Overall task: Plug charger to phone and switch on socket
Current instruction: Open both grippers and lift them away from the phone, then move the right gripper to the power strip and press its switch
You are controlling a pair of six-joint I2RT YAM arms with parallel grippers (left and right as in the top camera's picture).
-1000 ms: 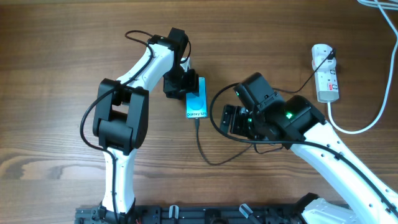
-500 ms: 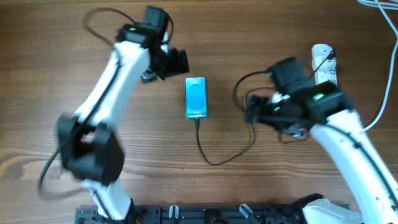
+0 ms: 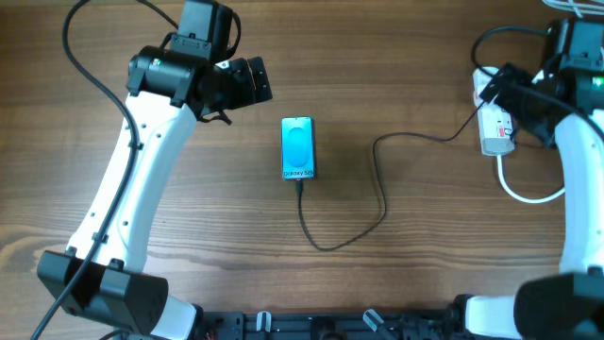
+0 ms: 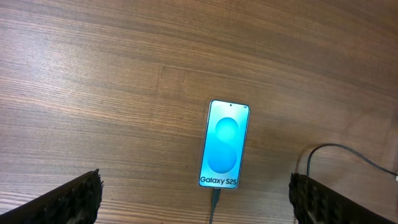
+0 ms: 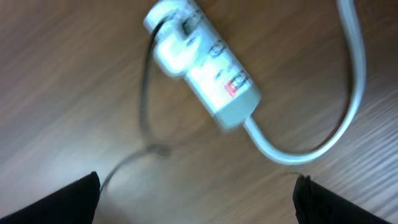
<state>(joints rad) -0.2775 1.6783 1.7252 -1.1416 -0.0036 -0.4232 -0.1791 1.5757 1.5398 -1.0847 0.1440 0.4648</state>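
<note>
The phone (image 3: 297, 148) lies flat mid-table with its cyan screen lit; it also shows in the left wrist view (image 4: 224, 144). The charger (image 3: 379, 179), a thin black cable, runs from the phone's near end in a loop to the socket (image 3: 497, 121). Its tip sits at the phone's bottom edge (image 4: 215, 198). My left gripper (image 3: 253, 81) is open and empty, up and to the left of the phone (image 4: 196, 190). My right gripper (image 3: 510, 93) is open and empty (image 5: 196, 186), hovering over the white socket (image 5: 205, 68).
The socket's thick white cord (image 3: 533, 194) curves off to the right edge and also shows in the right wrist view (image 5: 333, 118). Bare wooden table (image 3: 425, 264) lies around the cable loop.
My left arm has pulled back up and left from the phone. My right arm has swung right from mid-table to above the socket. The phone has stayed put.
</note>
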